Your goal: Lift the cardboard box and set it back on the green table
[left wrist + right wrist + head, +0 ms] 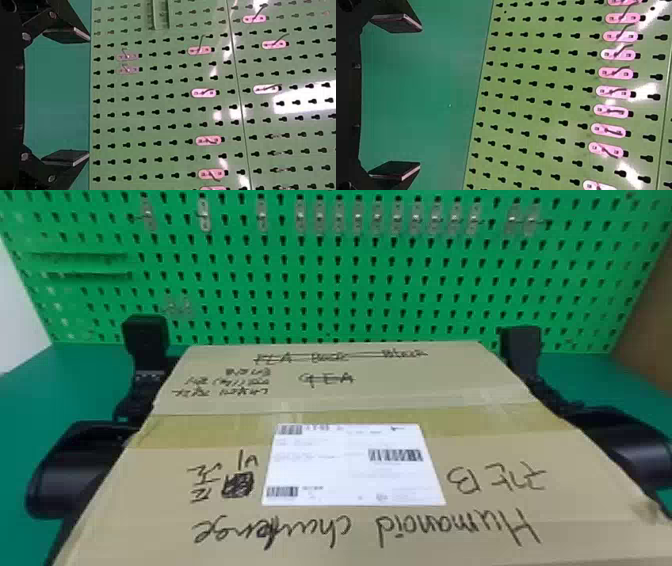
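Cardboard box (pixel 400 390), white label (pixel 350 470) uppermost, situated between the left gripper (pixel 145 332) and right gripper (pixel 521 342), the fingers of each spread wide; contact with the green table (pixel 30 390) indeterminable.

The cardboard box (pixel 400 390) runs off the head view's bottom edge; its underside is hidden. Fine print on the label (pixel 350 470) is too small to make out. The box partly covers the left arm (pixel 75 470) and right arm (pixel 620 440).
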You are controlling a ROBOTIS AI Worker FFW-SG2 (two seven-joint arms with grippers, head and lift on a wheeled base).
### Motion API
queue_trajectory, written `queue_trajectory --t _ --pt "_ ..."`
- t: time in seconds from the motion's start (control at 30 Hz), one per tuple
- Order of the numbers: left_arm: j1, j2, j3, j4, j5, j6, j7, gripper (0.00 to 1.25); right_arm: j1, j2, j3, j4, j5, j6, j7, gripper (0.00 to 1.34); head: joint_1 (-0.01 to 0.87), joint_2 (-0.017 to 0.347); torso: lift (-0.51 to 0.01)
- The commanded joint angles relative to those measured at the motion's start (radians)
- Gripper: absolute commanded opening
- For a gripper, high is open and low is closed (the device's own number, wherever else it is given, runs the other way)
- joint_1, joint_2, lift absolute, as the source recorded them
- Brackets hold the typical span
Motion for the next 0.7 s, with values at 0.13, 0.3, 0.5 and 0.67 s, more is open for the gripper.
queue_trajectory --t 0.13,0.3,0.5,0.67 --pt "0.001 -0.001 0.000 0.000 -0.001 0.000 0.000 1.00 0.000 0.000 -0.005 -0.001 0.000 0.000 0.000 1.25 0.566 0.054 -0.183" --pt "0.000 -0.001 -0.002 0.000 -0.001 0.000 0.002 1.00 -0.003 0.000 -0.001 0.001 0.000 0.000 0.000 1.25 0.566 0.054 -0.183" --pt "-0.010 -0.001 0.000 0.000 -0.001 0.000 0.000 1.00 -0.018 -0.006 0.002 -0.001 0.000 0.000 0.000 1.25 0.566 0.054 -0.183" --pt "-0.020 0.001 -0.003 0.000 -0.003 0.000 0.000 1.00 -0.028 -0.008 0.002 0.001 0.000 0.000 0.000 1.25 0.566 0.054 -0.183"
